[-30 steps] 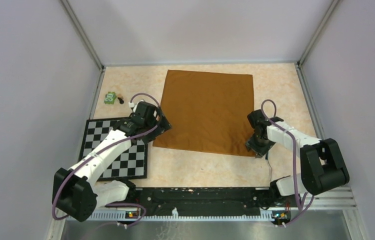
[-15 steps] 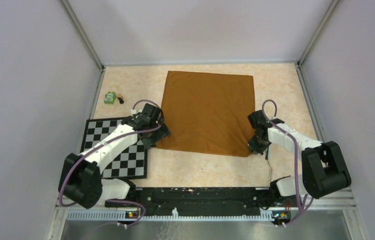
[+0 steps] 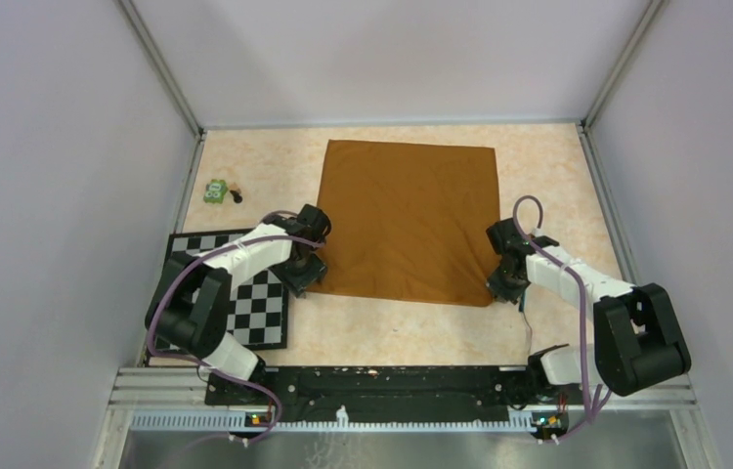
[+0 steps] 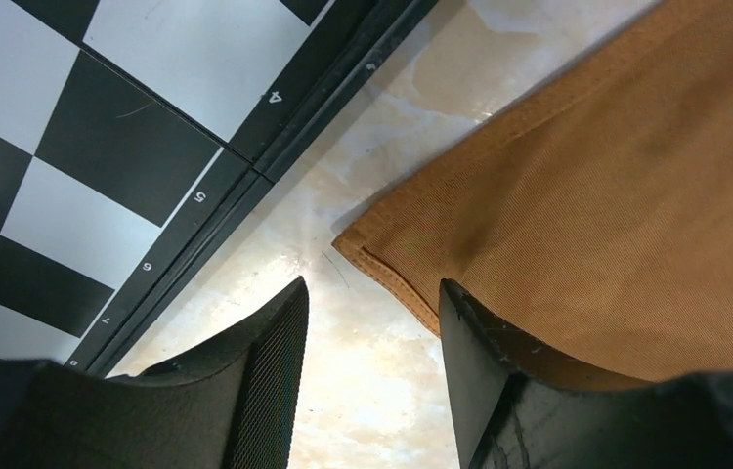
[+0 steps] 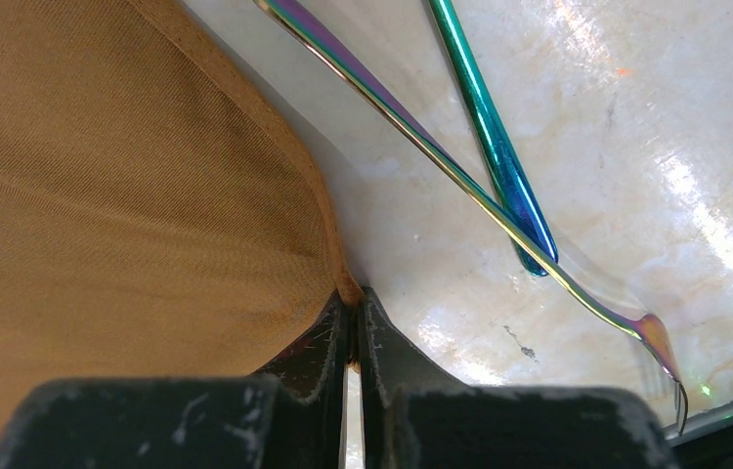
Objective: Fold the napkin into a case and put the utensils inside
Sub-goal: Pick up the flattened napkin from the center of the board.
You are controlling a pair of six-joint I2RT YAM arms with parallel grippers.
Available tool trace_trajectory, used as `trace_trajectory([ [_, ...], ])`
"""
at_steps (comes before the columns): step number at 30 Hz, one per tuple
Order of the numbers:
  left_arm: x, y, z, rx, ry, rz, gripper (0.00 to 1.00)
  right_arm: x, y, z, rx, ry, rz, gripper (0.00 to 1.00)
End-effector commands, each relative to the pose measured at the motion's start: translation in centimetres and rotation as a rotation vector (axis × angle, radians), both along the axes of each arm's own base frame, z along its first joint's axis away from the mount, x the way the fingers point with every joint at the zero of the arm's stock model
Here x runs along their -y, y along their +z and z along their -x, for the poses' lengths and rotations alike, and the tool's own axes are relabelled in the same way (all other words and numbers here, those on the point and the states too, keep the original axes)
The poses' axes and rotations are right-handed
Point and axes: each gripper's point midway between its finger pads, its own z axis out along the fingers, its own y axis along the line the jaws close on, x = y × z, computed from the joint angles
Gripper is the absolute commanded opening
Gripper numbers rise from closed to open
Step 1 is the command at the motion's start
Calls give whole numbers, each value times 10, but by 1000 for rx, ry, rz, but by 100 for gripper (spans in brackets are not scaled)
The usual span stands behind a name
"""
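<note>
The rust-orange napkin [image 3: 407, 220] lies flat and unfolded in the middle of the table. My left gripper [image 3: 306, 278] is low at its near-left corner. In the left wrist view the left gripper [image 4: 372, 293] is open, with bare table between the fingers, and the napkin's hemmed corner [image 4: 382, 269] lies just off the right finger [image 4: 470, 342]. My right gripper [image 3: 501, 288] sits at the near-right corner. In the right wrist view the right gripper [image 5: 353, 298] is shut, pinching the tip of that napkin corner [image 5: 196, 195]. Two iridescent utensils [image 5: 495, 156] lie on the table just right of it.
A black-and-white checkered mat [image 3: 245, 303] lies left of the napkin, its edge [image 4: 275, 147] close to my left fingers. A small green toy [image 3: 215, 191] sits at the far left. Grey walls close in the table on three sides.
My left arm has swung in and down to the napkin's near-left corner, its jaws narrowing. My right gripper has shut on the near-right corner.
</note>
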Motion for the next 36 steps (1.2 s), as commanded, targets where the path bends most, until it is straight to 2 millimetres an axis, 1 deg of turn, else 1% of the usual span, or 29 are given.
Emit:
trace_trajectory([
  [1,-9,-4,-6,29,43,-49,57,3,-5,-1,16,21,28,0],
  [4,-12,-3,-12,47,28,-76,57,4,-8,1,12,24,29,0],
  [7,-9,-6,-16,63,4,-62,59,4,-12,3,5,22,25,0],
  [12,-14,-17,-10,43,15,-82,62,4,-11,4,1,19,23,0],
  [18,-18,-37,3,-16,52,-98,56,5,-8,6,6,10,24,0],
  [19,-18,-41,4,-20,55,-97,53,5,-8,6,7,6,23,0],
  [23,-22,-49,7,-30,57,-114,32,6,-3,3,24,5,26,0],
  [26,-25,-46,2,-6,53,-105,8,6,4,0,47,11,27,0],
  [27,-24,-42,0,12,48,-95,0,6,7,-2,62,21,22,0],
  [30,-18,-15,-11,99,7,-48,0,0,25,-11,121,92,0,0],
  [32,-12,15,-17,191,-37,6,0,-4,45,-14,168,167,-18,0],
  [34,-4,53,-19,303,-111,76,0,-13,76,-19,268,301,-52,0],
  [35,1,81,-18,391,-160,127,0,-17,102,-19,367,351,-77,0],
  [36,7,103,-15,454,-210,173,0,-23,127,-19,471,405,-107,0],
])
